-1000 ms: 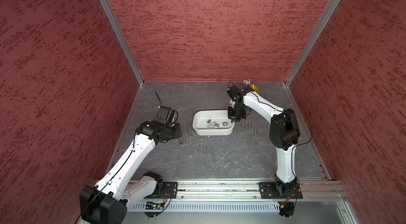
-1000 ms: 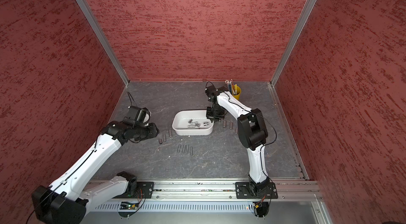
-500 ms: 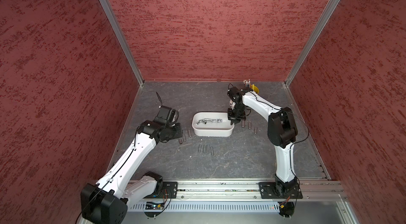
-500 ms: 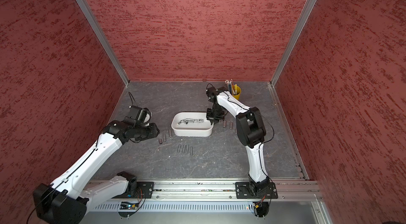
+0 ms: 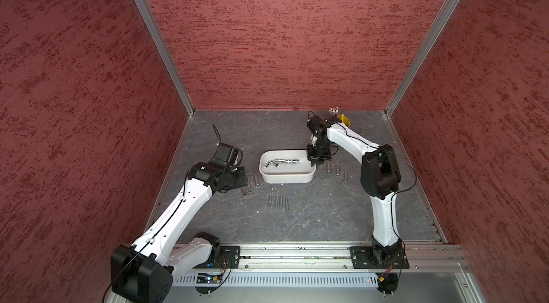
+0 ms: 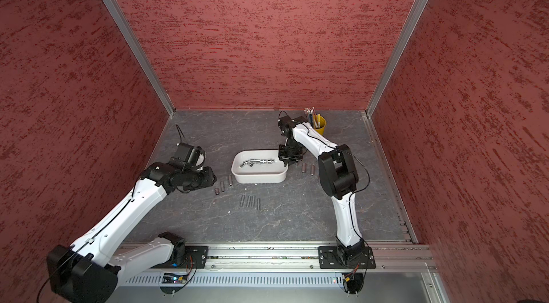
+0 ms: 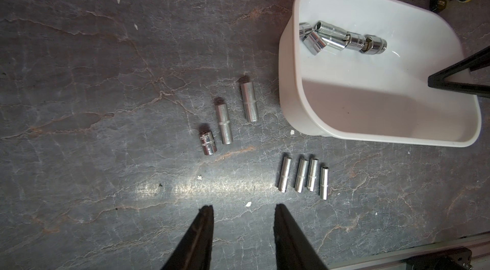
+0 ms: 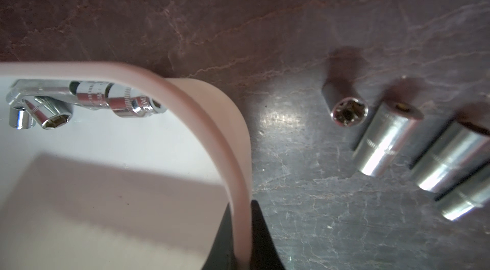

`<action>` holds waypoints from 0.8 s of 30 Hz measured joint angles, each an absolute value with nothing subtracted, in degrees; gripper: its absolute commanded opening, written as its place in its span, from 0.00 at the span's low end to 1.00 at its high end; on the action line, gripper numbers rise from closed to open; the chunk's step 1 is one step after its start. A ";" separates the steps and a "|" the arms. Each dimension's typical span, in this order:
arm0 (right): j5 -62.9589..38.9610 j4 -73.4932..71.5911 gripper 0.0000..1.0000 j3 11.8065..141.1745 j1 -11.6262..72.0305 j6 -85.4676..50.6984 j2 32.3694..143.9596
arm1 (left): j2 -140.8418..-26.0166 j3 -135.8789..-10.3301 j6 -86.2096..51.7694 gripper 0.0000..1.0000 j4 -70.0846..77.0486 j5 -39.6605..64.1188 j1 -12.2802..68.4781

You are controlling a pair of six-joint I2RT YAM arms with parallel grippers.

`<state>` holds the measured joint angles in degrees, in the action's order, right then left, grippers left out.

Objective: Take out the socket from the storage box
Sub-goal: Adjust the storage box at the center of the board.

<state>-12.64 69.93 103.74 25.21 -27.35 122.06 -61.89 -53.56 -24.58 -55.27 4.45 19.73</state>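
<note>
right gripper (image 8: 241, 209) is clamping the storage box (image 5: 285, 179) by its rim, sockets (image 5: 282, 162) are lying inside the box against one long wall, left gripper (image 7: 243, 206) is hovering open and empty beside the box

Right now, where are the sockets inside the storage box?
In both top views the sockets lie bunched along the far wall of the storage box, nearer its left end; the right gripper, shut on the rim, is at the right end.
</note>
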 measured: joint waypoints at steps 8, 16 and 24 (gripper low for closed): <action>-11.70 67.37 0.10 103.74 25.10 -26.28 122.13 | -61.93 -53.56 -24.58 0.40 -55.27 4.38 20.05; -11.14 63.51 0.13 102.54 25.02 -25.85 122.13 | -62.06 -53.56 -24.58 0.41 -55.29 4.05 20.45; -11.14 60.51 0.20 98.89 24.97 -25.82 122.06 | -62.52 -53.56 -24.58 0.41 -55.29 3.99 20.60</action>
<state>-11.14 60.51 98.89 24.97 -25.82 122.06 -62.52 -53.56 -24.58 -55.29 3.99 20.60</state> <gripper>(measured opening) 0.165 0.406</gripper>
